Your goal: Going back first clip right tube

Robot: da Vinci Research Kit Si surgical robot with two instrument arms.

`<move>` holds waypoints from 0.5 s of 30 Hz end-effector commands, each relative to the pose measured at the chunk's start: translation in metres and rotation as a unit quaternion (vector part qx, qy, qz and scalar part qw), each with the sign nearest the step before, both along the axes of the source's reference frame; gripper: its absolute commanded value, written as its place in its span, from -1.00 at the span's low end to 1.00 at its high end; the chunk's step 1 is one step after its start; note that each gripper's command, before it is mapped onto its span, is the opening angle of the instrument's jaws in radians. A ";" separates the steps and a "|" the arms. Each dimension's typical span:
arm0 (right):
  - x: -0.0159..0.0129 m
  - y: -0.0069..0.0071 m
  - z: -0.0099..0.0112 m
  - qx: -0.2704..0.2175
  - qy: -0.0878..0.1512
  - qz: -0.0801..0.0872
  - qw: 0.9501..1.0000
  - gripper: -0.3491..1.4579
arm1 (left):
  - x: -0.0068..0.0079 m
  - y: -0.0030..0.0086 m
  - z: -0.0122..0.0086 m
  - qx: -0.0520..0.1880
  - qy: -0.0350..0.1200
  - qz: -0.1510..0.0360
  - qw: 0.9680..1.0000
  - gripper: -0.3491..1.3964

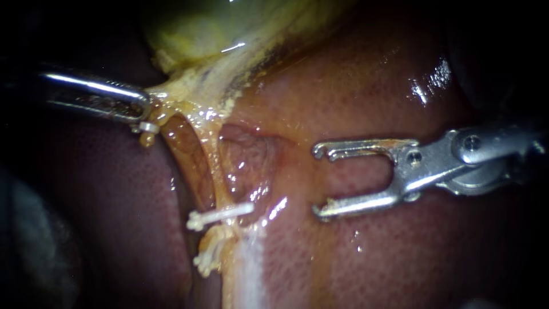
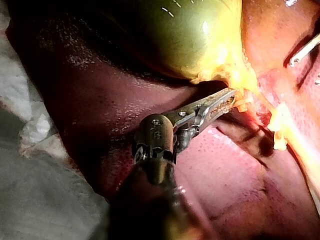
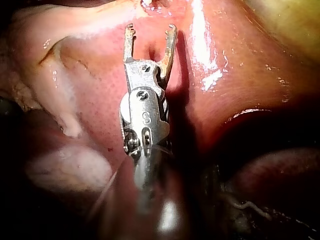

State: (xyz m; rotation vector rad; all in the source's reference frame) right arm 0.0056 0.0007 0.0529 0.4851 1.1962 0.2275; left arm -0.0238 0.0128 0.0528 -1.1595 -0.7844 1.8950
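A white clip [image 1: 221, 214] sits across the pale yellow right tube [image 1: 210, 150], low on it, with frayed white strands [image 1: 208, 257] just beneath. A browner tube [image 1: 184, 153] runs to its left. My right instrument [image 1: 318, 181] hovers over the liver to the right of the clip, jaws wide open and empty; the right wrist view shows the same open jaws [image 3: 151, 28]. My left instrument [image 1: 143, 110] is shut on yellow tissue at the gallbladder neck [image 1: 177, 94], also seen from its wrist [image 2: 227, 100]. A small white piece [image 1: 150, 127] lies just below its tip.
The green gallbladder [image 1: 200, 23] [image 2: 190, 35] lies above the tubes. Wet red liver [image 1: 372, 86] surrounds everything, with a hollow [image 1: 251, 154] between the right tube and my right instrument. White cloth [image 2: 30, 125] borders the liver beside my left instrument.
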 end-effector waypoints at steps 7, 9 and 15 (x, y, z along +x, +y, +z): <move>-0.0002 -0.0001 -0.0001 0.000 0.000 0.000 1.000 -0.06 | -0.0023 -0.0001 0.0026 -0.007 0.007 -0.008 1.000 -1.00; -0.0002 -0.0001 -0.0001 0.000 0.000 0.000 1.000 -0.06 | -0.0030 -0.0003 0.0035 -0.007 0.006 -0.007 1.000 -1.00; -0.0003 -0.0001 -0.0002 0.000 0.001 0.000 1.000 -0.06 | -0.0046 -0.0005 0.0056 -0.009 0.005 -0.003 1.000 -1.00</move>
